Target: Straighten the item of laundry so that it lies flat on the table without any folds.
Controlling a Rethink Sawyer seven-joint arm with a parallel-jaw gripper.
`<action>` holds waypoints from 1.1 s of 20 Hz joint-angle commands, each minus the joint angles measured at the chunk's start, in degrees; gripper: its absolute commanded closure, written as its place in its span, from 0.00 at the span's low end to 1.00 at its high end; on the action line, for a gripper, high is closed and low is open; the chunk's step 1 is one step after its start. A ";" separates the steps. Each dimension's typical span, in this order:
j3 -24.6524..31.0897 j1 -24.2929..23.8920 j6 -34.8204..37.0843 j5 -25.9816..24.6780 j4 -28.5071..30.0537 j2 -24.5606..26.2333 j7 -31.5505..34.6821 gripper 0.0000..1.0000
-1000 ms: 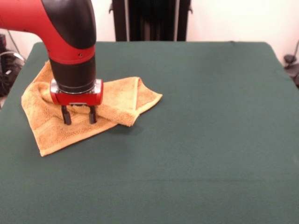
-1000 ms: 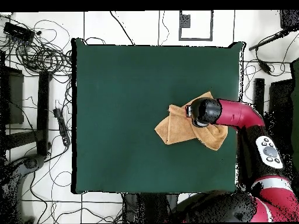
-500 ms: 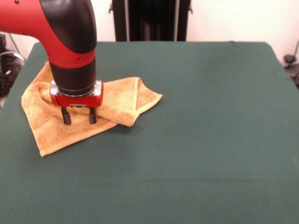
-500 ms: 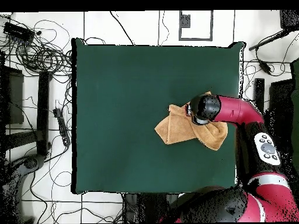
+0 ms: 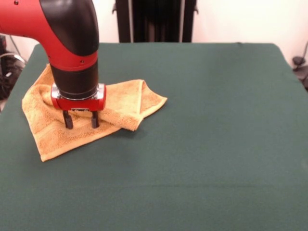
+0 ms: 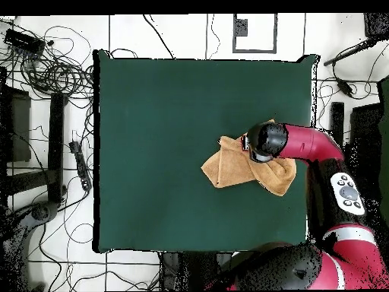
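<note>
The golden-orange towel [image 5: 120,103] lies crumpled on the dark green table [image 5: 202,144], at the left of the front view. Its right part is folded over on itself into a point. In the overhead view the towel [image 6: 228,169] sits near the table's right edge. My gripper [image 5: 81,120] stands straight down over the towel's left half, open, with both black fingertips resting on or just above the cloth. Nothing is pinched between them. The red and black arm hides the towel's middle from above.
Cables and dark equipment [image 6: 45,68] lie on the floor around the table in the overhead view. A black stand [image 5: 156,19] rises behind the table's far edge.
The arm has shifted very slightly; the gripper stays over the same spot on the towel, and the towel's shape is unchanged.
</note>
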 commanded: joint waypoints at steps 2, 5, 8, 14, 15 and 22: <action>2.37 1.71 -5.47 0.22 -0.23 3.21 4.49 0.00; 2.50 1.88 -4.69 -0.07 -0.47 3.01 3.45 0.00; 2.12 2.10 -5.49 -0.27 0.25 2.52 4.23 0.00; 1.84 2.02 -6.17 0.12 0.47 2.67 5.61 0.00; 1.54 1.99 -6.60 0.19 1.59 2.03 6.30 0.00; -0.34 0.60 -12.27 0.25 15.22 -4.63 10.17 0.00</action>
